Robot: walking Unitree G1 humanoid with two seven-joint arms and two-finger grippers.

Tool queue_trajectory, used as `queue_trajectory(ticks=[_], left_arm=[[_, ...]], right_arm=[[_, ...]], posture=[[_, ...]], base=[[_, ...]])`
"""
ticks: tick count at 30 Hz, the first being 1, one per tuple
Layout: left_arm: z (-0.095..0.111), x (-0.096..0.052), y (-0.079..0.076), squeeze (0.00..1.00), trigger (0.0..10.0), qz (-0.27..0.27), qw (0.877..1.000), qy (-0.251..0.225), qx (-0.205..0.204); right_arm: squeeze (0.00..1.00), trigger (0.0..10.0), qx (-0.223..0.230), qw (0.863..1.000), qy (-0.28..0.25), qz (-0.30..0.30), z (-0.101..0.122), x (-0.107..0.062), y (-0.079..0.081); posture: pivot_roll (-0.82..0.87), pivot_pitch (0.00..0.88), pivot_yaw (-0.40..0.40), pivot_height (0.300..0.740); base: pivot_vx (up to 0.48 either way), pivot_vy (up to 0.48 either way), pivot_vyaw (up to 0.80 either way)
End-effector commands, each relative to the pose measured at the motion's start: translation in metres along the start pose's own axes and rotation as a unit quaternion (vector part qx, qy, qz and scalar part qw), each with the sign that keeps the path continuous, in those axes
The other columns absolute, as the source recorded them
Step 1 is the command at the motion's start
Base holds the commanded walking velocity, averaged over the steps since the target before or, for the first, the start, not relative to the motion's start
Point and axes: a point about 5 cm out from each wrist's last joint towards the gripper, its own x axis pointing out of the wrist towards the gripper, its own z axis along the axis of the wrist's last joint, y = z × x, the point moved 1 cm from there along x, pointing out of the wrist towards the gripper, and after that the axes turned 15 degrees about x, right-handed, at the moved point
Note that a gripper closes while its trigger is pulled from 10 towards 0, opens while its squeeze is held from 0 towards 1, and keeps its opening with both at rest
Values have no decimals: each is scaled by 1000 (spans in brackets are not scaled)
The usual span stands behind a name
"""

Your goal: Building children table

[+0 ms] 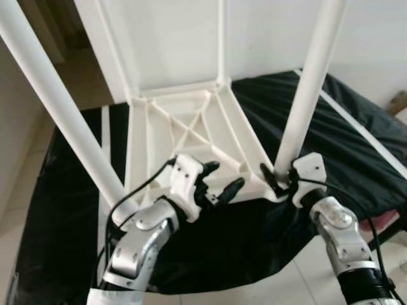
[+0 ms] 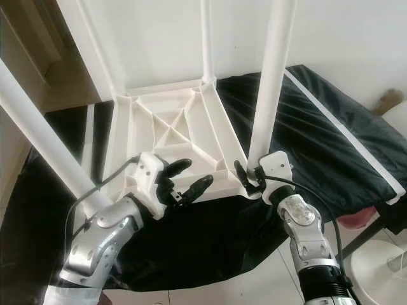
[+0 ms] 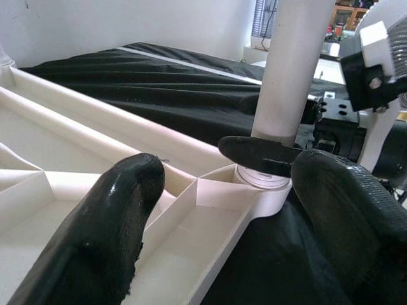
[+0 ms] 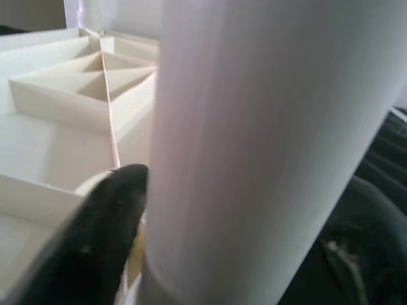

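Observation:
A white plastic children's table (image 1: 191, 121) lies upside down on a black cloth, its ribbed underside facing up. Four white legs stand in its corner sockets: the near-left leg (image 1: 57, 101), the near-right leg (image 1: 311, 82) and two far legs (image 1: 222, 38). My left gripper (image 1: 226, 176) hovers open just above the table's front rim, nothing between its fingers (image 3: 114, 216). My right gripper (image 1: 283, 175) is shut on the base of the near-right leg (image 4: 254, 152), just above its socket (image 3: 261, 184), one finger (image 4: 102, 235) pressed against it.
The black cloth (image 1: 356, 146) covers a low surface with white strips across it. A white wall rises behind the table. Pale tiled floor (image 1: 280, 286) lies at my feet, with a pink item (image 1: 388, 222) and a white round object (image 2: 381, 267) to the right.

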Motion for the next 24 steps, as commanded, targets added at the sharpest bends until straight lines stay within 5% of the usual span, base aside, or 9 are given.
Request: queue_trajectory(ticks=[1,2,10,11,12,13,19,20,24], left_arm=[[-1,2,0,0,10000,-1,1000,7,5],[0,2,0,0,10000,-3,1000,6,5],[3,3,-2,0,10000,5,1000,-6,-7],[3,3,-2,0,10000,7,1000,-5,-9],[2,3,-2,0,10000,9,1000,-4,-9],[2,3,-2,0,10000,12,1000,-4,-8],[0,4,0,0,10000,22,1000,-1,-11],[1,6,2,0,10000,25,1000,1,-8],[1,7,3,0,10000,20,1000,2,-8]], right_arm=[[0,784,-5,1000,0,8,-1,2,1],[0,0,-3,1000,3,12,-2,3,1],[0,0,18,1000,14,6,-11,-2,2],[0,2392,22,1000,17,-7,-11,-2,1],[0,2392,24,999,19,-14,-12,-2,0],[0,10000,32,999,24,-30,-12,-1,-1],[0,10000,46,996,24,-75,-11,1,-1],[0,10000,73,989,31,-123,-14,3,11],[0,10000,87,983,32,-158,-15,4,17]], posture=[[-9,0,34,740],[-9,0,34,740],[0,0,11,740],[0,0,11,740],[0,0,11,740],[-2,0,7,740],[-4,0,7,740],[4,0,5,740],[8,0,5,740]], base=[[0,0,0],[0,0,0],[0,0,0],[0,0,0],[0,0,0],[0,0,0],[0,0,0],[0,0,0],[0,0,0]])
